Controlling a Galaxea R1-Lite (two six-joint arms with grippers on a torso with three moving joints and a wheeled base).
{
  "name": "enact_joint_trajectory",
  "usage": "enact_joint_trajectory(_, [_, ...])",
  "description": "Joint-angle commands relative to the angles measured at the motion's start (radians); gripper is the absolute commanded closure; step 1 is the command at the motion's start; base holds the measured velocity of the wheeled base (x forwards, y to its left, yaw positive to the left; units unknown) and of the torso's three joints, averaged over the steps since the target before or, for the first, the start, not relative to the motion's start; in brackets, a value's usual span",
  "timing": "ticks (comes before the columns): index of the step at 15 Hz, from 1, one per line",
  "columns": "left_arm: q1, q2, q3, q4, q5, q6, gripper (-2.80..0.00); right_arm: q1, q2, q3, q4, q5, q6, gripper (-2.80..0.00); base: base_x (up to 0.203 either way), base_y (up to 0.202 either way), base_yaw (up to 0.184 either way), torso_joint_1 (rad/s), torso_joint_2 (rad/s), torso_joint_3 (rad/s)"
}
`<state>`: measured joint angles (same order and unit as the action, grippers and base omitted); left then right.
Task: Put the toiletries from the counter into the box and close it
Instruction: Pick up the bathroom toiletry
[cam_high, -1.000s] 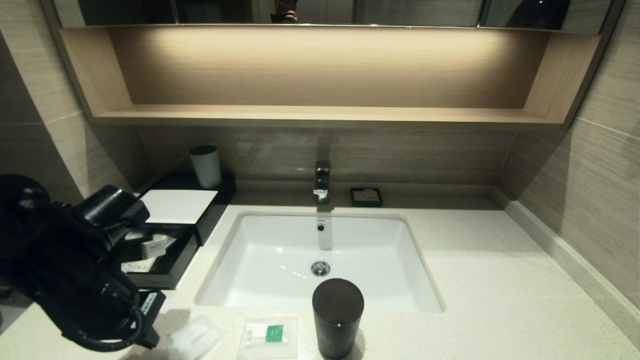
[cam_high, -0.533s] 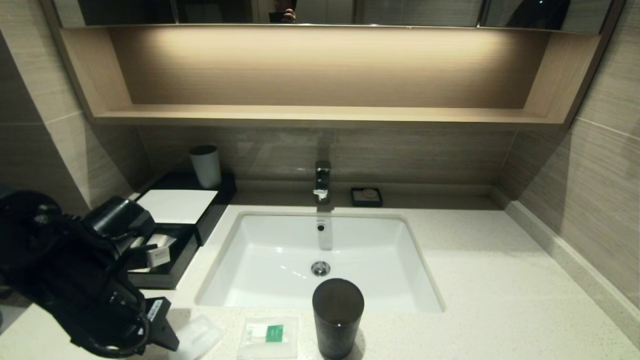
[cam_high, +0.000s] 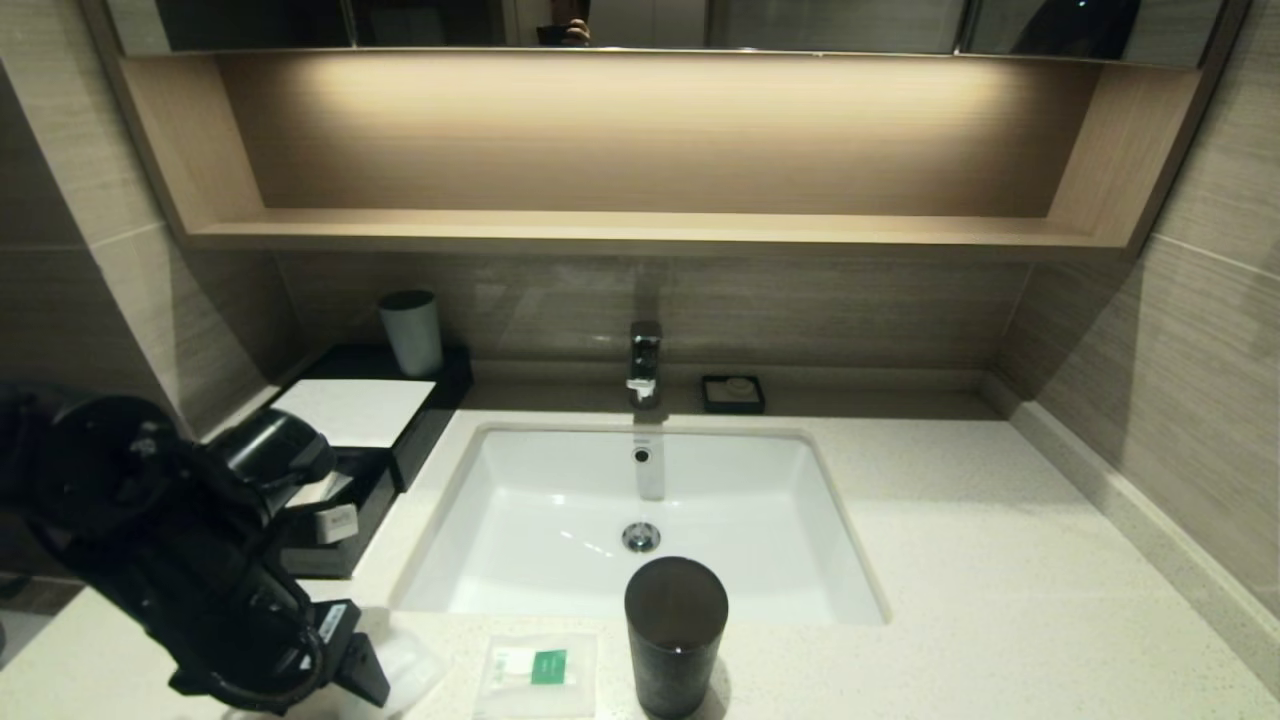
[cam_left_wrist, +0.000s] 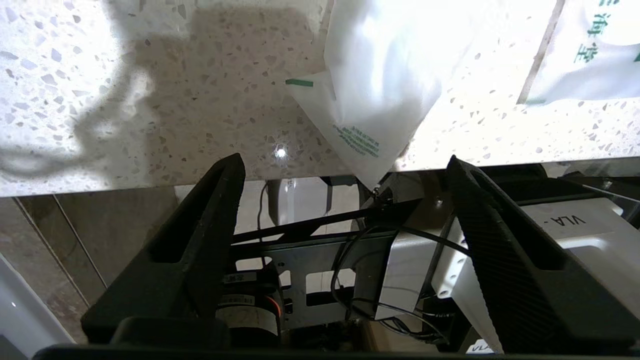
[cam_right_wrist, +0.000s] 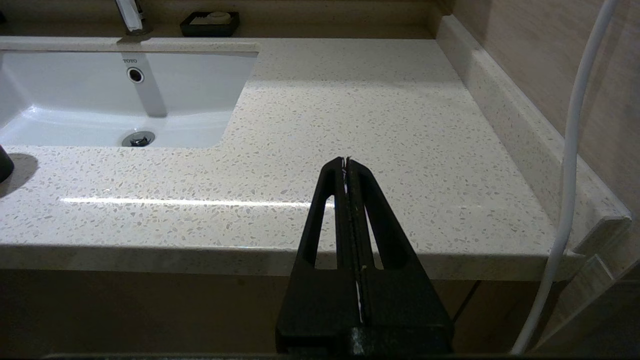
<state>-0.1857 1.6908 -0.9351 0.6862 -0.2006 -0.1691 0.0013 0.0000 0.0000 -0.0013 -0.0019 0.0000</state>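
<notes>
On the counter's (cam_high: 1000, 560) front edge in the head view, the left gripper (cam_high: 365, 665) hangs over a clear packet (cam_high: 415, 665), mostly hidden by the arm; the sachet (cam_high: 535, 672) lies just beside it, near the dark cup (cam_high: 675, 630), and the box (cam_high: 400, 400) sits at back left with its drawer (cam_high: 345, 530) pulled out, contents hard to make out. In the left wrist view the fingers (cam_left_wrist: 210, 220) stand wide apart with nothing between them, the packet (cam_left_wrist: 380, 85) ahead at the counter edge, one corner overhanging; the sachet (cam_left_wrist: 585, 55) is cut off. The packet looks light, soft and slippery, so pinching the overhanging corner or a crimped seam seems best. In the right wrist view the right gripper (cam_right_wrist: 346, 165) is parked, pressed closed and empty, before the bare counter (cam_right_wrist: 350, 100).
</notes>
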Motion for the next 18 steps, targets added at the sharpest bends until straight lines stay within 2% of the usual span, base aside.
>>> enact_joint_trajectory(1, [-0.001,0.047,-0.004,-0.006,-0.002,-0.001,-2.8,0.0,0.0,0.002,0.0,0.0,0.0,0.0,0.0,0.0,0.0,0.0,0.0,0.0])
enact_joint_trajectory(18, [-0.043,0.099,-0.017,-0.027,0.006,0.003,-2.8,0.0,0.0,0.0,0.0,0.0,0.0,0.0,0.0,0.0,0.0,0.0,0.0,0.0])
